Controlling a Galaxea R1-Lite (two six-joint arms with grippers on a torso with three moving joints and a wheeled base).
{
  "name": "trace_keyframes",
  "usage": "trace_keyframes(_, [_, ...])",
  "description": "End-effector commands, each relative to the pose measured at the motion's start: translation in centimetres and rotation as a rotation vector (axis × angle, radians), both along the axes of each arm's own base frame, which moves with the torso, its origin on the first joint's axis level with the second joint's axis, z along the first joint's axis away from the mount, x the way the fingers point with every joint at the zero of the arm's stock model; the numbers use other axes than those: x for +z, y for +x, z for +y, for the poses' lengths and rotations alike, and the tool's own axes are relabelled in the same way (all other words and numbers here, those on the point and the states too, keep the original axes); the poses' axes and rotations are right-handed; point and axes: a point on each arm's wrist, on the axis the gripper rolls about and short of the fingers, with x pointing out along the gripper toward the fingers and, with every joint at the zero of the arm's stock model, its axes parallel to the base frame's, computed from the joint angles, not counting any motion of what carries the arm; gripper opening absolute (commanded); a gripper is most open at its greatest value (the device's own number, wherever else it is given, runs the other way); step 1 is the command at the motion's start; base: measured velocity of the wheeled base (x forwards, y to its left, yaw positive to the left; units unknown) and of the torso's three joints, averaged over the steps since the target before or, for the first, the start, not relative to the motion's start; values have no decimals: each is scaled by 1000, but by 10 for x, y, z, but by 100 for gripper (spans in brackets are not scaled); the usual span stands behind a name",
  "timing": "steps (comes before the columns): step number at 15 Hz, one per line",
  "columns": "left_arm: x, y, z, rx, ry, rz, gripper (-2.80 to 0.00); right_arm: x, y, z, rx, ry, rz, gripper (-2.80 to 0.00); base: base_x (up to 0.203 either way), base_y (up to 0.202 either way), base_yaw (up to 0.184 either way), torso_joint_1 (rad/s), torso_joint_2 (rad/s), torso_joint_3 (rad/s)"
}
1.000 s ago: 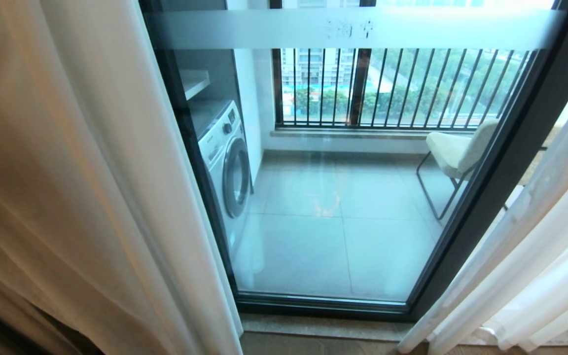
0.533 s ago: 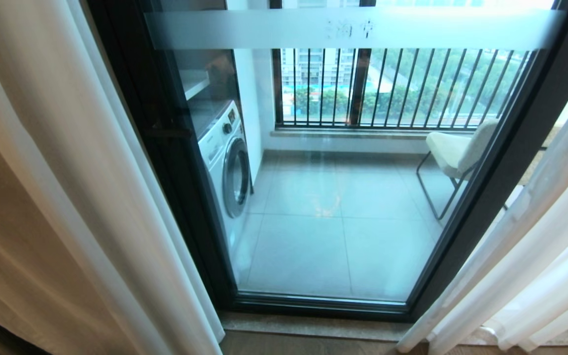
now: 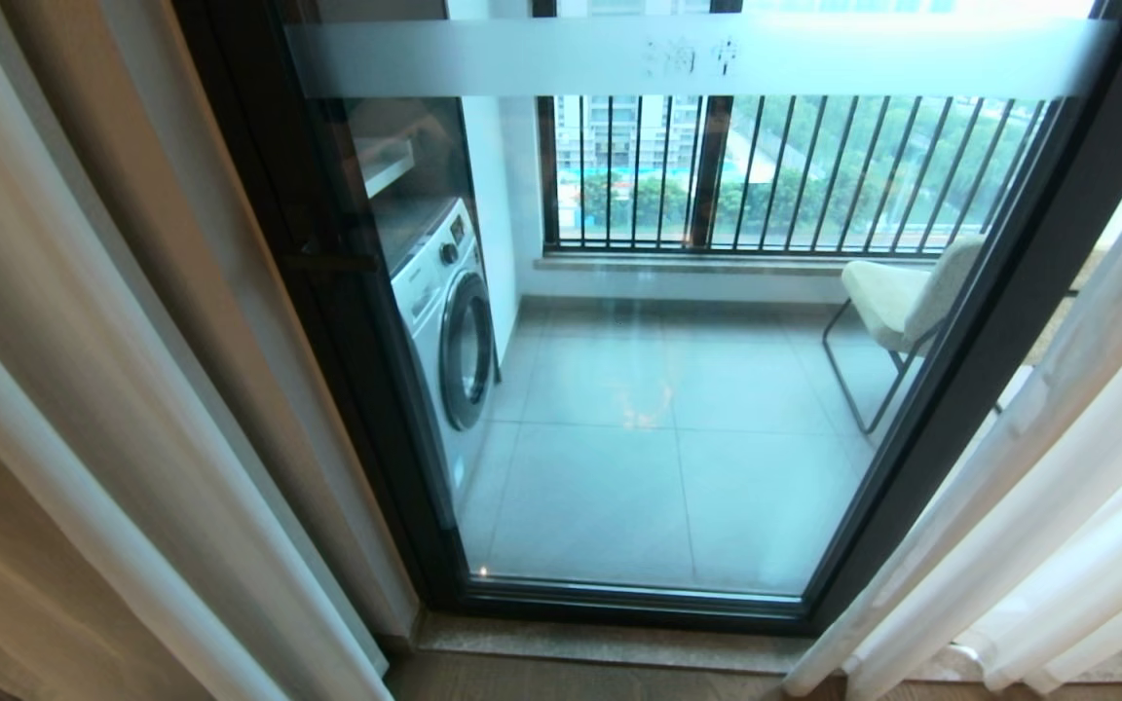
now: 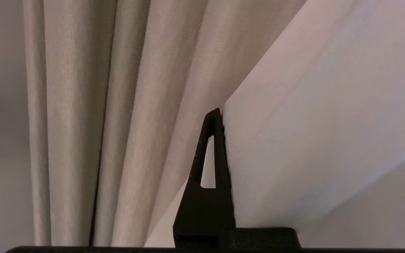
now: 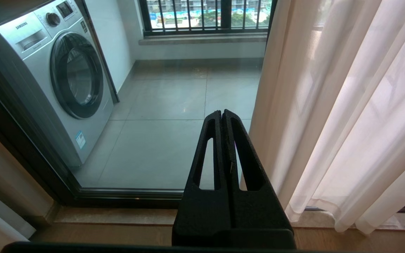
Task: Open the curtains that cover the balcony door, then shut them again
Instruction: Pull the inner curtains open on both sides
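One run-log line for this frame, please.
phase: opening | left gripper: shut on left curtain | right gripper: shut, idle | door: glass uncovered | right curtain: aside

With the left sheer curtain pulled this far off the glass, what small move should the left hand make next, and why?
Probably carry the fabric a little further left. The left hand is shut on the left sheer curtain, whose white cloth drapes over one side of it. The balcony door glass is bare between the two curtains and its left black frame is uncovered, but the curtain's lower edge hangs close beside that frame.
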Motion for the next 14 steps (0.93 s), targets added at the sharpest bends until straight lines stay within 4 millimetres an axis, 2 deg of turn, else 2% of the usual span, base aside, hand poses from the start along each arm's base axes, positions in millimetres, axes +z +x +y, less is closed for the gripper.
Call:
trace_keyframes(1, [-13, -1, 14, 15, -13, 5, -280, 0, 0, 0, 0, 0, 0, -280, 0, 0, 0, 0, 0, 0])
trace_keyframes(7, [-29, -12, 47, 70, -23, 11, -280, 0, 0, 0, 0, 0, 0, -280, 0, 0, 0, 0, 0, 0])
trace_keyframes(10, [-28, -12, 46, 70, -24, 11, -280, 0, 0, 0, 0, 0, 2, -280, 0, 0, 0, 0, 0, 0])
trace_keyframes(14, [-11, -8, 33, 52, 20, -6, -280, 0, 0, 0, 0, 0, 0, -280, 0, 0, 0, 0, 0, 0])
